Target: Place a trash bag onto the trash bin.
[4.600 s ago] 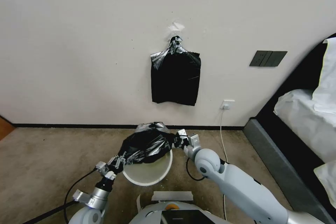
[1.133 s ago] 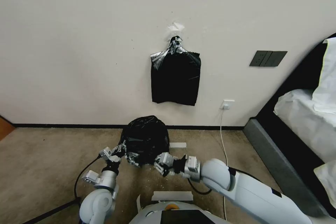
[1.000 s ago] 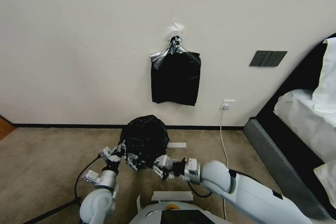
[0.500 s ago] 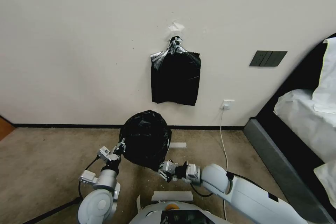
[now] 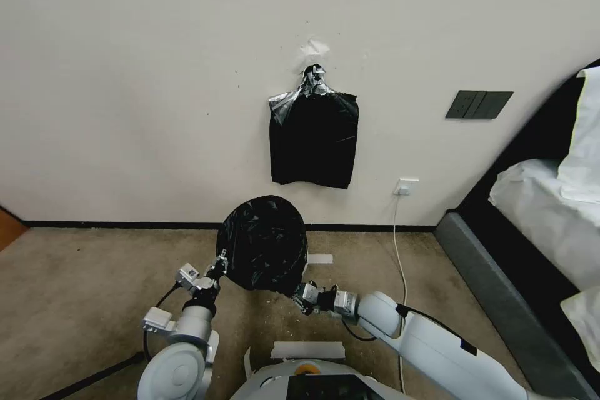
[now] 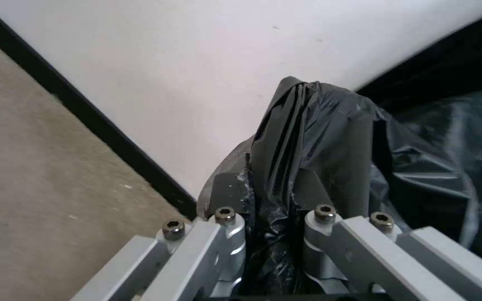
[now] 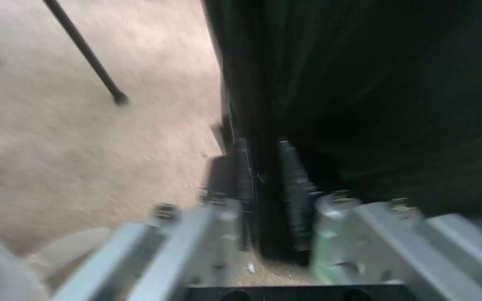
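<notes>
The trash bag [image 5: 262, 244] is draped like a black dome over the trash bin, which it hides completely in the head view; both stand on the carpet close to the wall, at about 12 o'clock from the robot.

The left claw [image 5: 217, 264] sits at the bag's lower edge, at about 8 o'clock on the dome. Its wrist view shows it clenched on a pleated fold of the plastic [image 6: 285, 167] that stands up between its fingers. The right claw [image 5: 302, 295] is at the bag's bottom edge, at about 5 o'clock on the dome. Its wrist view shows its dark fingers [image 7: 241, 175] parting around the black film.

The two claws lie on opposite sides of the bag's mouth, so the line between them runs roughly across the bin, from 8 to 5 o'clock. The bag's bulk rises above both claws, toward 12 o'clock. The right claw is lower and nearer the robot.

Judging from this, the hem looks already drawn well down the bin's sides; what remains likely depends on keeping both sides level.

A flat bundle of spare bags [image 5: 314, 137] hangs on the wall above.
</notes>
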